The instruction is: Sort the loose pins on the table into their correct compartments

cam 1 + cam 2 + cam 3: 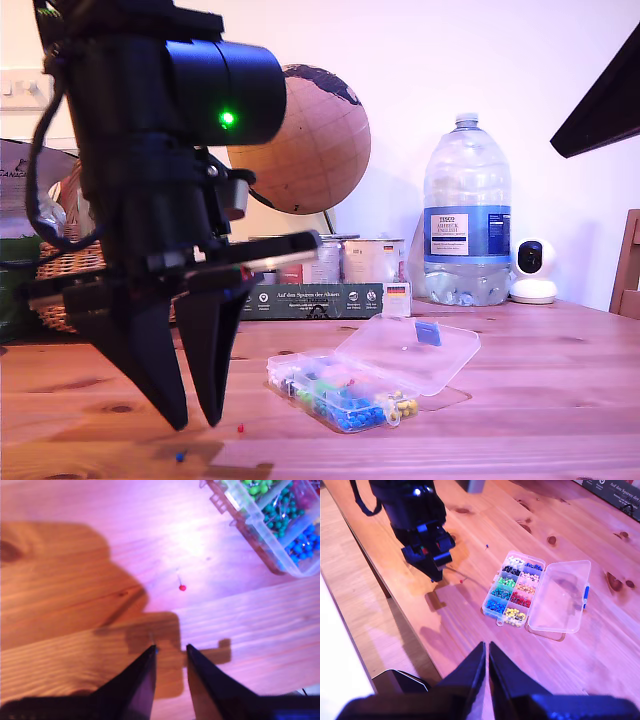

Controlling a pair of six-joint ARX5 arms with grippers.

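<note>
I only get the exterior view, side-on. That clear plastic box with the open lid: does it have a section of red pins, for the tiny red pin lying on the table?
Observer: Yes. The second wrist view looks down into the clear plastic box and shows a compartment of red pins.
Operator: Any loose pins I'm missing?
Observer: One. A small blue-headed pin lies on the reddish-brown wooden table, apart from the box, near the black arm.
</note>
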